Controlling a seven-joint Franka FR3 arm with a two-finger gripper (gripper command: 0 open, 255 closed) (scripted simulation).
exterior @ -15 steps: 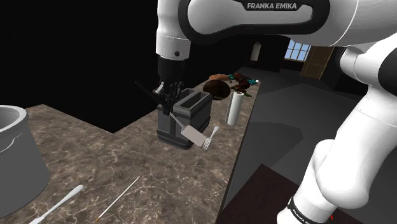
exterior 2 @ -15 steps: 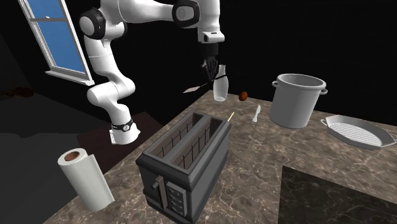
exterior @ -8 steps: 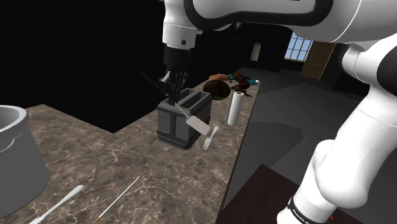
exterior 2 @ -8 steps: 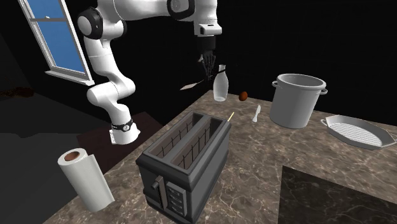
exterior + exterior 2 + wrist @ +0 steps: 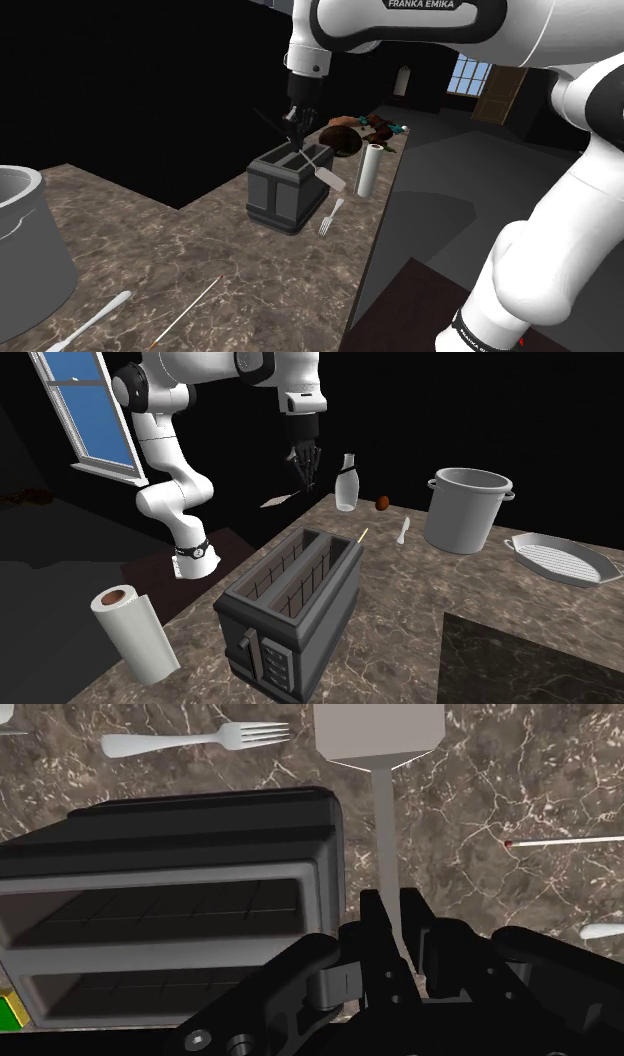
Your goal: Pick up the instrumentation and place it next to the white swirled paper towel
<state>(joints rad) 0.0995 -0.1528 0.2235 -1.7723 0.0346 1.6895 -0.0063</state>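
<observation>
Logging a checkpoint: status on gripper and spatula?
Gripper shut on spatula handle. Spatula aloft, alongside toaster. Paper towel roll upright beyond toaster.

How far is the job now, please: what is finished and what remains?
Done: the grey flat-bladed spatula is lifted off the brown marbled counter, clasped by its handle in the black claw. In hand: the claw holds it in the air by the dark grey two-slot toaster. Left: bring it to the white paper towel roll past the toaster, set it down beside the roll, and release.
</observation>
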